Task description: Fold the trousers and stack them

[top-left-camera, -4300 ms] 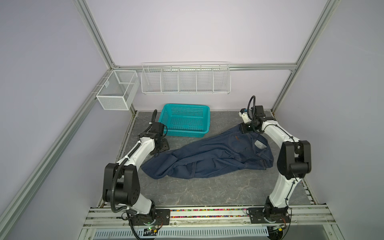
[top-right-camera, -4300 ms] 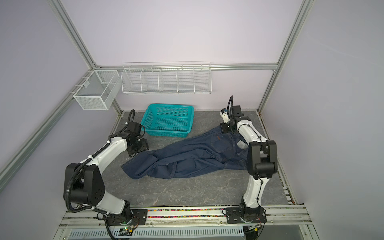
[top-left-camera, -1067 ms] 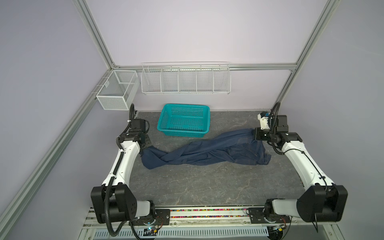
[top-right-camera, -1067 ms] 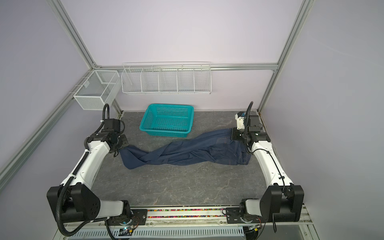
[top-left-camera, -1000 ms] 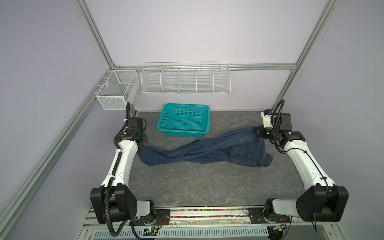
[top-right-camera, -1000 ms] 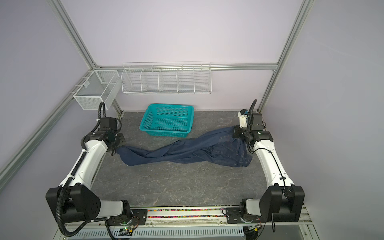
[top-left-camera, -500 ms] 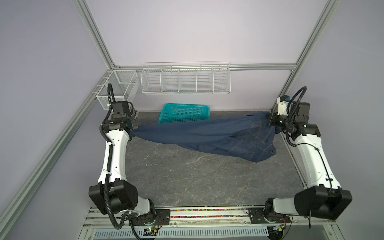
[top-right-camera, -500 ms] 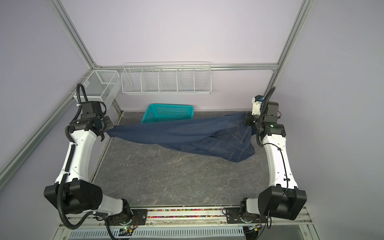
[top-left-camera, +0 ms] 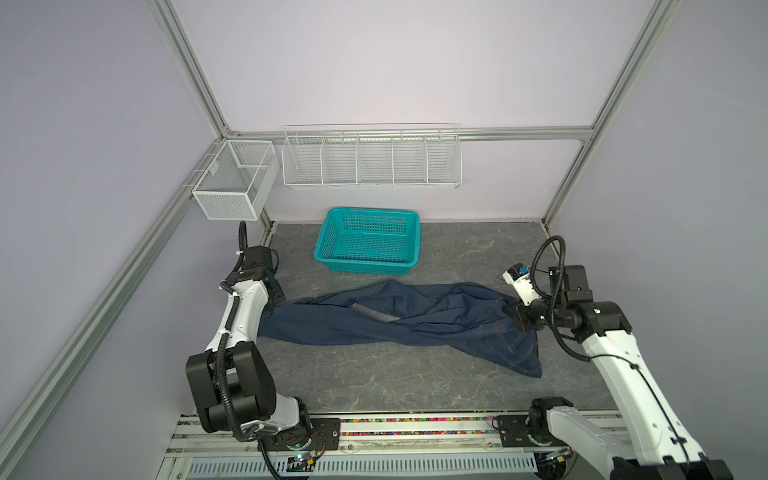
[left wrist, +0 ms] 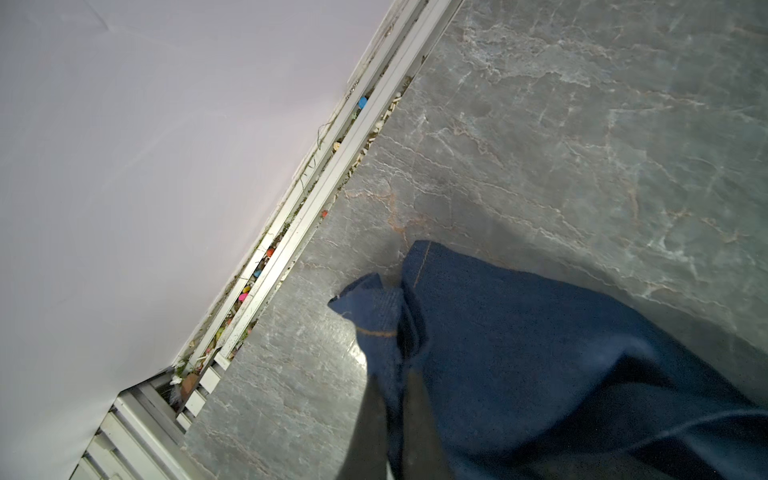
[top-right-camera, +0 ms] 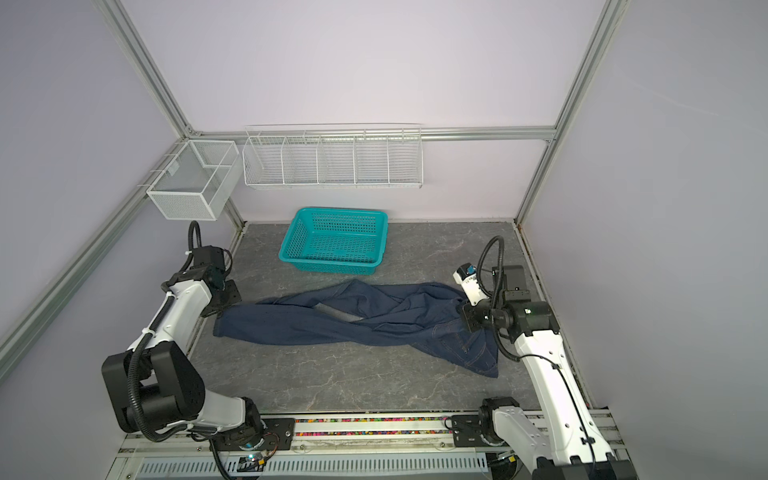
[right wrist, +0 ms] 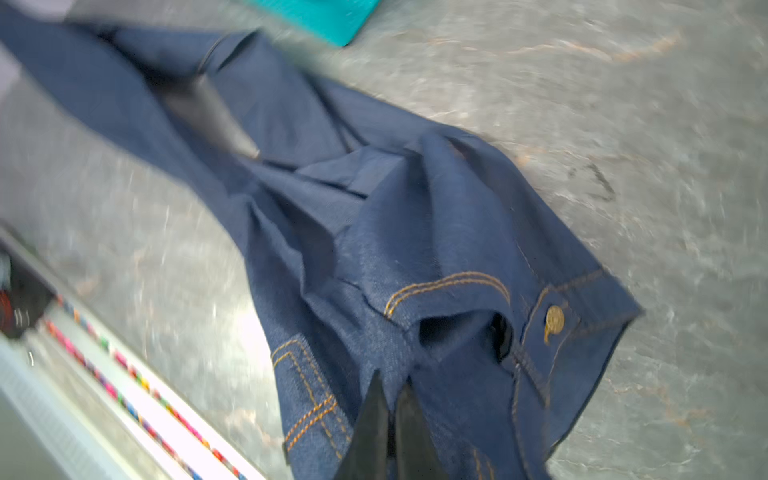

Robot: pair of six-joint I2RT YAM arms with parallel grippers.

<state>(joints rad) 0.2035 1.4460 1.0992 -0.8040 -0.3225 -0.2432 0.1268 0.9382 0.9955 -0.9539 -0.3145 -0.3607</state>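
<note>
The trousers lie across the surface, waist toward 3 o'clock. At 9 o'clock the left hand pinches a hem; the right hand pinches the waist end. The brass button has blurred lettering.

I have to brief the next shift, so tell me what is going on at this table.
A pair of dark navy denim jeans is being held at both ends. The left gripper is shut on a leg hem, and the right gripper is shut on the waist end. The jeans lie lengthwise across the grey marbled table, in front of the teal plastic basket. They are twisted and rumpled, and not yet folded.
</note>
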